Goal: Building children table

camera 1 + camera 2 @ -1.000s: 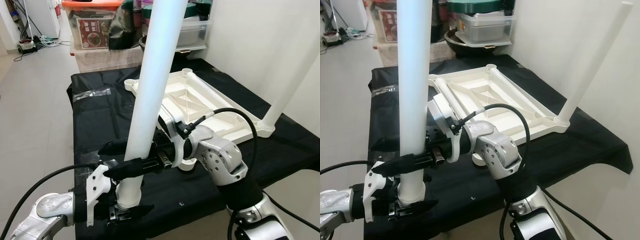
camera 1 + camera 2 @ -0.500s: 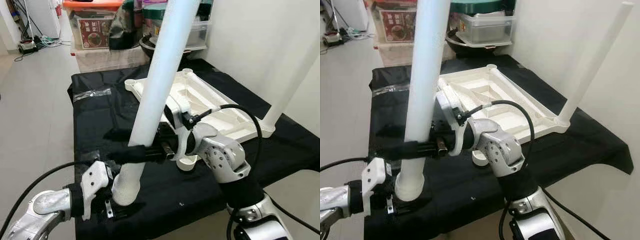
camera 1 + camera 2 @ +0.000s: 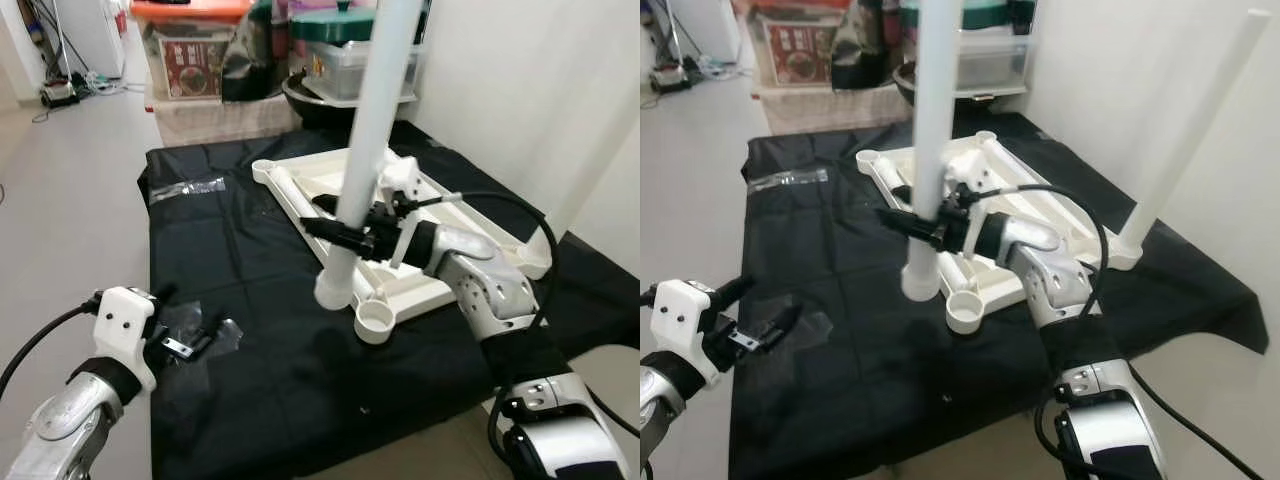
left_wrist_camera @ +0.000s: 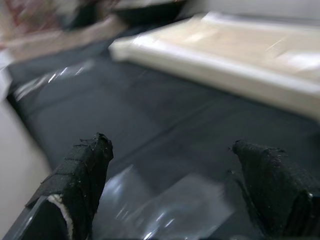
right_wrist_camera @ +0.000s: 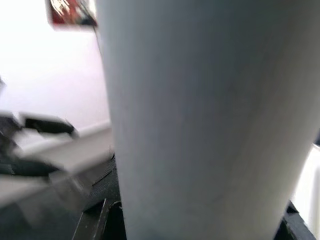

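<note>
Holding a white leg [image 3: 368, 140] upright in my right end effector [image 3: 350, 235], pinched, above the upturned tabletop's [image 3: 440, 225] empty near socket [image 3: 375, 320]; one leg [image 3: 1185, 125] stands fitted. My left end effector [image 3: 750, 315] hangs spread.

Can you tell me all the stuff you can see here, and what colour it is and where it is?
table top: 1, white, upside down on the black cloth, far right side
table leg in gripper: 1, white, upright, its lower end above the table top's near edge
fitted table leg: 1, white, standing in the table top's right corner by the wall
empty leg socket: 1, white, near corner of the table top
black cloth: 1, black, spread over the work surface
clear plastic wrap: 2 pieces, see-through, one at the cloth's far left, one near the left gripper
storage boxes: several, clear and orange-lidded, on a cloth-covered stand behind
right gripper: 1, black fingers, shut on the held leg
left gripper: 1, black fingers, open, low at the cloth's near left
</note>
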Available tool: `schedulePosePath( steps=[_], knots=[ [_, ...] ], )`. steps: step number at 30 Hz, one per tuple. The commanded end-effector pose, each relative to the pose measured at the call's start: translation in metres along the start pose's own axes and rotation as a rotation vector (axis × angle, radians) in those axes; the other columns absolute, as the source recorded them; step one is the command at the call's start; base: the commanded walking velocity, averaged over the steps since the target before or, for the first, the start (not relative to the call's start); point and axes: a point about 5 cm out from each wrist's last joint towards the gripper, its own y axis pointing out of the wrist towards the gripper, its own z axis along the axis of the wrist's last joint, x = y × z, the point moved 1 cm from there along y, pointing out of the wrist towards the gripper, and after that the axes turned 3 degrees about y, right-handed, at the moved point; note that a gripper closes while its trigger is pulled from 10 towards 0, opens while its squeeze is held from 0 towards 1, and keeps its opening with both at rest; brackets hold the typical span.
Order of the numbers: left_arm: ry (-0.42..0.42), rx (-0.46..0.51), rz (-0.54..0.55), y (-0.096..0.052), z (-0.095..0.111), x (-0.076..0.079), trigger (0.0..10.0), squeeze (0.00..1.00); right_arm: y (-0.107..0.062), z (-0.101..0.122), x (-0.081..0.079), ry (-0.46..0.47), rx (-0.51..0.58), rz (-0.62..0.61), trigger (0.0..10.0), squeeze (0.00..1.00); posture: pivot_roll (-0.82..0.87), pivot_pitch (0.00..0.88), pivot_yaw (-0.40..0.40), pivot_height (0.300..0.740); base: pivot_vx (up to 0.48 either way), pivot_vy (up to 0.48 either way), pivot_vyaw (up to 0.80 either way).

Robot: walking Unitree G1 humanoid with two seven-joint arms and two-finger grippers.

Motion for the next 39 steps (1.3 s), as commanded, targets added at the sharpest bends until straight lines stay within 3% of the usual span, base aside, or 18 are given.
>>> schedulePosePath(
  steps=[1,4,9,17,25,27,29,33,35,39],
  knots=[
    [0.015,-0.051,0.03,0.0,-0.011,0.003,10.0,0.0,-0.001,-0.003,-0.004,-0.059,-0.034,0.003,0.0,0.0,0.02,0.0,-0.065,0.74,0.0,0.0,0.0],
    [-0.01,-0.053,0.026,0.001,-0.012,0.006,10.0,0.0,-0.004,-0.006,-0.008,-0.088,-0.053,0.017,0.0,0.0,0.0,0.0,-0.055,0.74,0.0,0.0,0.0],
    [-0.045,-0.061,0.038,0.005,-0.016,0.016,10.0,0.0,-0.013,-0.02,-0.027,-0.222,-0.114,0.086,0.0,0.0,-0.01,0.0,-0.047,0.74,0.0,0.0,0.0],
    [-0.058,-0.031,0.082,0.015,-0.013,0.021,10.0,0.0,0.001,-0.024,-0.033,-0.323,-0.121,0.108,0.0,0.0,0.0,0.0,-0.051,0.74,0.0,0.0,0.0],
    [-0.072,-0.029,0.091,0.016,-0.015,0.023,10.0,0.0,0.003,-0.006,-0.024,-0.28,-0.061,0.057,0.0,0.0,0.0,0.0,-0.053,0.74,0.0,0.0,0.0],
    [-0.08,-0.022,0.093,0.018,-0.014,0.025,10.0,0.0,0.004,0.012,-0.012,-0.143,0.048,-0.021,0.0,0.0,0.0,0.0,-0.051,0.74,0.0,0.0,0.0],
    [-0.079,-0.02,0.091,0.019,-0.014,0.026,10.0,0.0,0.002,0.015,-0.008,-0.116,0.068,-0.04,0.0,0.0,0.0,0.0,-0.049,0.74,0.0,0.0,0.0],
    [-0.078,-0.02,0.089,0.02,-0.014,0.027,10.0,0.0,0.0,0.012,-0.006,-0.117,0.063,-0.042,0.0,0.0,0.0,0.0,-0.046,0.74,0.0,0.0,0.0],
    [-0.073,-0.019,0.085,0.021,-0.014,0.026,10.0,0.0,-0.006,0.001,-0.01,-0.176,-0.002,0.002,0.0,0.0,-0.01,0.0,-0.043,0.74,0.0,0.0,0.0],
    [-0.066,-0.02,0.081,0.021,-0.015,0.025,10.0,0.0,-0.011,-0.008,-0.017,-0.207,-0.062,0.071,0.0,0.0,-0.01,0.0,-0.042,0.74,0.0,0.0,0.0]
  ],
)
